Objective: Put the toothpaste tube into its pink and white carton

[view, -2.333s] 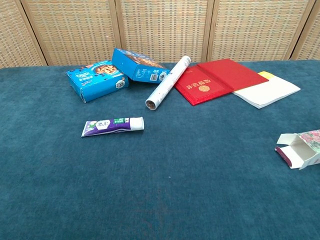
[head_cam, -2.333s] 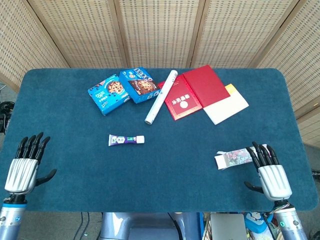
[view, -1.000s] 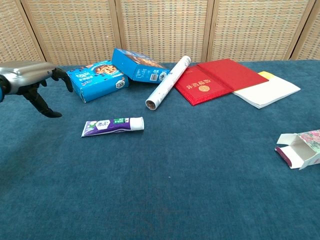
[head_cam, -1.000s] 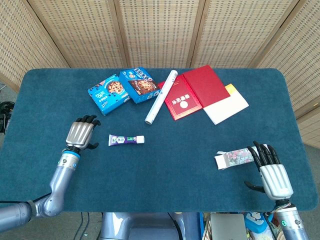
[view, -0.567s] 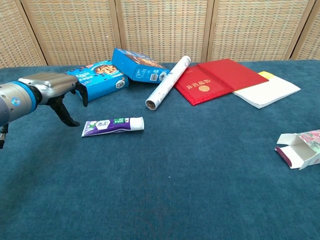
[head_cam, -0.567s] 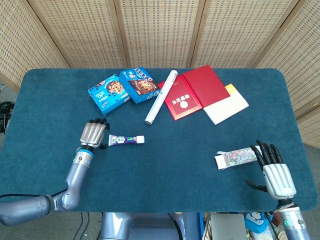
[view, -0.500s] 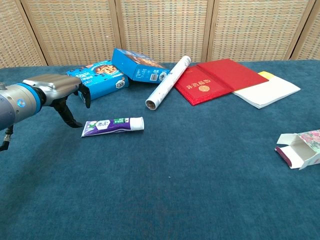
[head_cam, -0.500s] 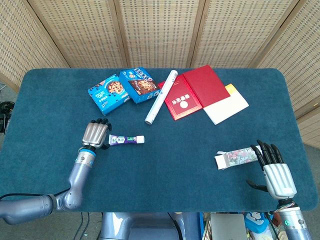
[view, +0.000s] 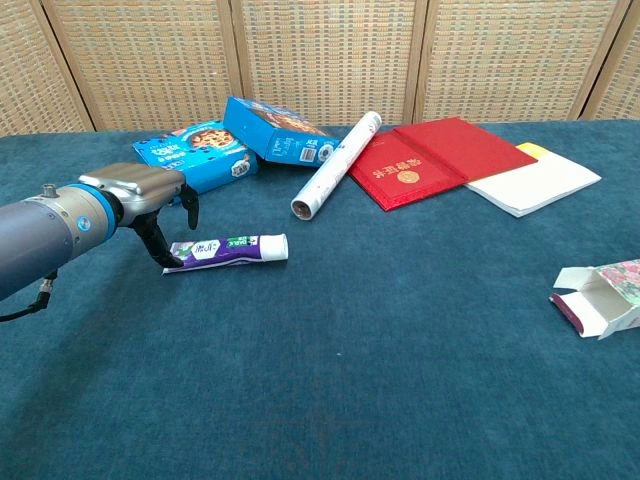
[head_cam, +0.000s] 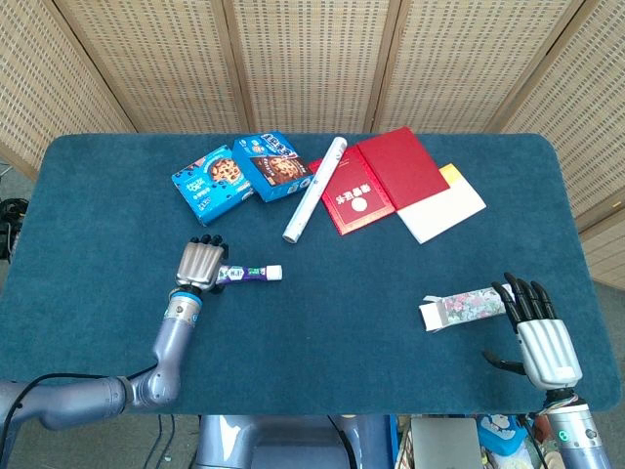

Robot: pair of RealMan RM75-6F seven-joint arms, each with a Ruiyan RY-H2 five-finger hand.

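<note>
Lying flat on the tabletop (head_cam: 322, 313), toothpaste tube (view: 232, 248) not yet lifted; left hand (head_cam: 200, 264) over its crimped end, fingers (view: 185, 205) curled, grasp unconfirmed. Carton (head_cam: 459, 309), far right of tube, open-ended, empty. Right hand (head_cam: 542, 337) beside carton, fingers spread. Insertion outstanding.

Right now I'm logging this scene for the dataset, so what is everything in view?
toothpaste tube: 1, purple and white, left of centre, lying flat
carton: 1, pink and white, right side, end open
cookie boxes: 2, blue, back left
roll: 1, white, back centre
booklet: 1, red, open, back right
pad: 1, white over yellow, beside booklet
table: 1, dark teal
left hand: over tube's tail end
right hand: beside carton, fingers spread
</note>
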